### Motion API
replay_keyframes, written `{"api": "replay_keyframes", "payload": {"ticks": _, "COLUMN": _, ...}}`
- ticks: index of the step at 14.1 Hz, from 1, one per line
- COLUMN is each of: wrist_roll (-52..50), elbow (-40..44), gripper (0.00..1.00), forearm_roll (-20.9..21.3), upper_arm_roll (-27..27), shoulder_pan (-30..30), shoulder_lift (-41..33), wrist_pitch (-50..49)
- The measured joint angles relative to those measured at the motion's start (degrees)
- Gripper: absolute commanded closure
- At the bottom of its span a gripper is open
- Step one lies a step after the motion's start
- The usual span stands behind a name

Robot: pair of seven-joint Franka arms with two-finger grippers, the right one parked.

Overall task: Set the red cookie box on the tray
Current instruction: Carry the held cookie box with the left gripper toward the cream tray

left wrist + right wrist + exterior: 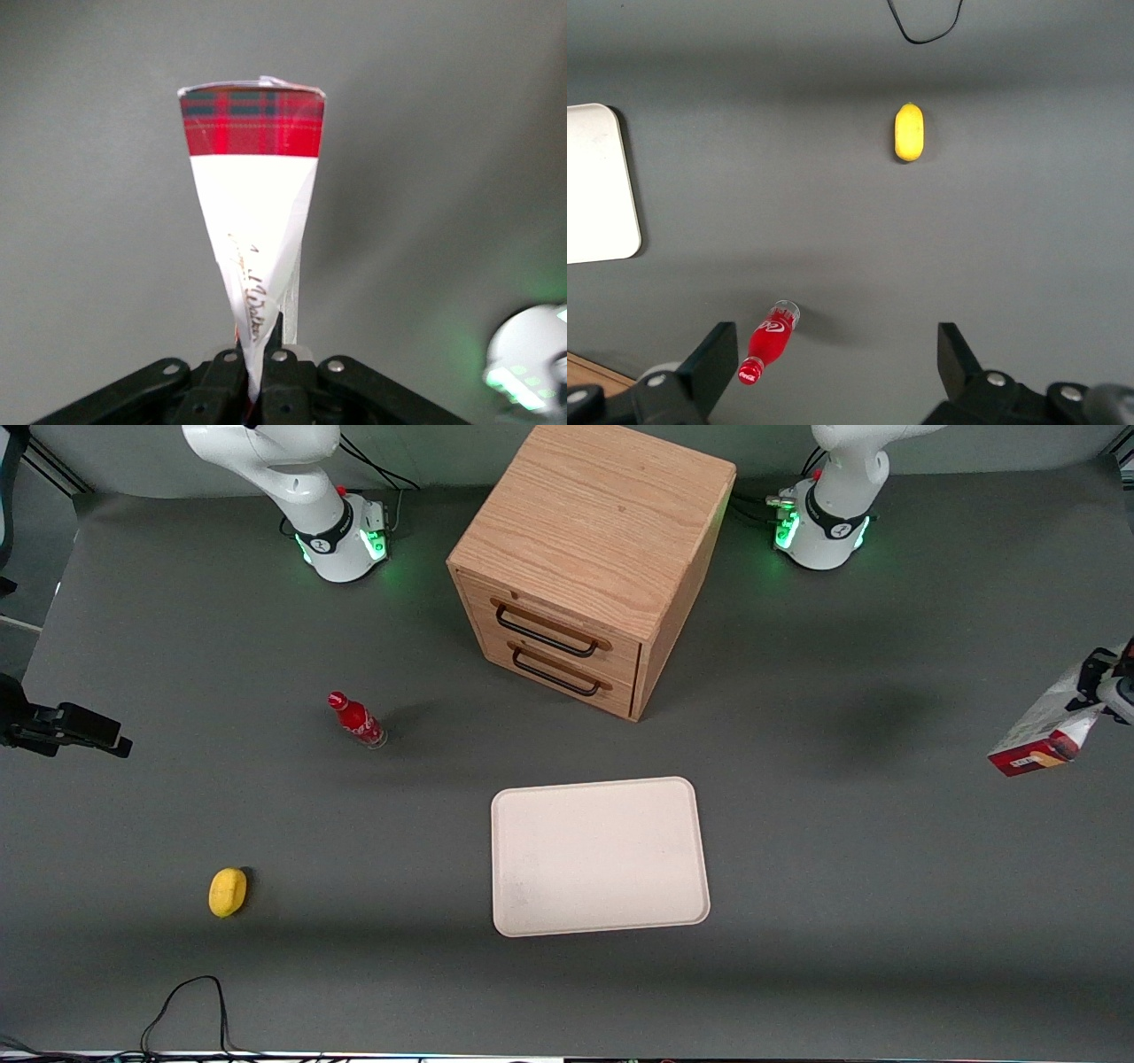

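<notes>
Toward the working arm's end of the table, my gripper [1099, 682] in the air, fingers closed on the red cookie box [1041, 731], box hanging tilted below it, well apart from the tray [599, 856].

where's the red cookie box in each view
Front view: the red cookie box hangs tilted above the table at the working arm's end, shut in the hand.
Left wrist view: the box stands out from the hand, white side and plaid end showing.
Right wrist view: not in it.
Shared landmark: the tray, still without the box.
</notes>
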Motion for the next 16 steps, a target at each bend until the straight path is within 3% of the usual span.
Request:
{"api": "replay_keyframes", "payload": {"ticks": 8, "wrist_roll": -41.74, "elbow": 10.28, "gripper": 1.00, "forearm_roll": -5.80, "upper_arm_roll": -6.40, "shoulder_pan": -11.71, "shoulder_lift": 2.85, "wrist_pitch": -5.07}}
{"api": "replay_keyframes", "payload": {"ticks": 16, "wrist_roll": -74.71, "elbow": 29.61, "gripper": 1.00, "forearm_roll": -6.02, "upper_arm_roll": -8.70, "shoulder_pan": -24.89, "shoulder_lift": 22.58, "wrist_pitch": -4.02}}
